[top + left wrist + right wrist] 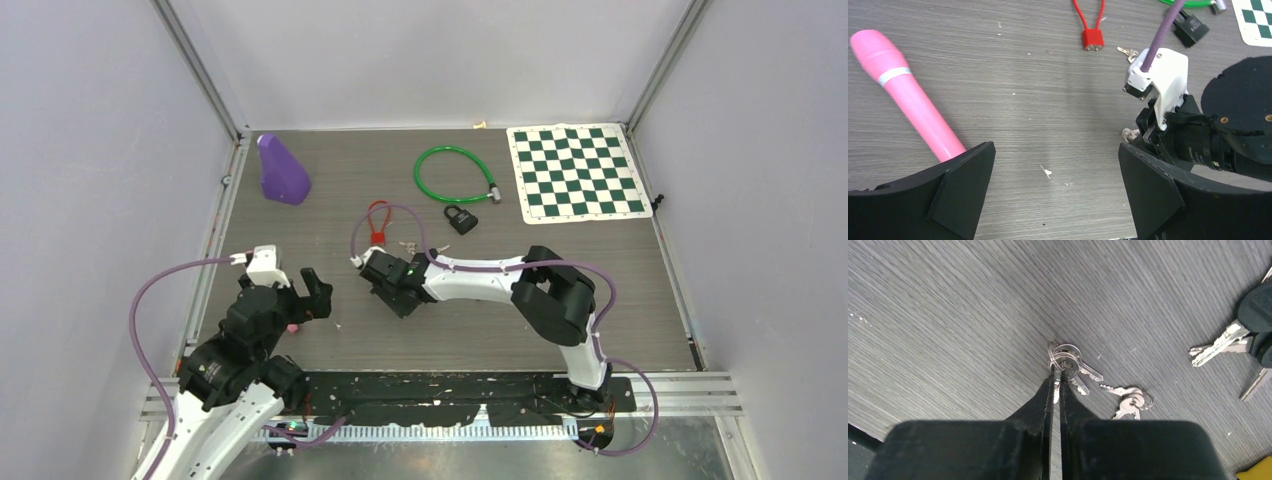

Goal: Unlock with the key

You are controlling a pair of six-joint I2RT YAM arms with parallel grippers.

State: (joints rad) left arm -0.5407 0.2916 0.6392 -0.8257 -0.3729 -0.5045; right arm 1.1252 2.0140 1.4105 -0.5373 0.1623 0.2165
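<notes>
**Pinching the key bunch at mid-table**

Clamped on a small bunch of keys [1068, 366], the right gripper [1057, 384] has its two black fingers drawn almost together, with the split ring and one silver key blade caught between the tips. Whether the bunch has left the grey wood-grain table [600, 300] cannot be told. Just right of it lies a second, loose set of silver keys [1128, 399], and farther right a set of black-headed keys [1248, 327].

The right arm stretches left across the middle of the table. Beyond its wrist, on the far side, sits the red cable padlock [378, 237], and to the right of that the black padlock [461, 219], both apart from the gripper. A green cable lock [455, 175] is coiled farther back, beside a green-and-white chessboard mat [575, 172] at the far right. A purple wedge-shaped object [282, 170] stands at the far left.

The left gripper [1055, 147] hangs over the near-left table with its jaws spread wide, holding nothing. A pink microphone [908, 95] lies just left of it.
</notes>
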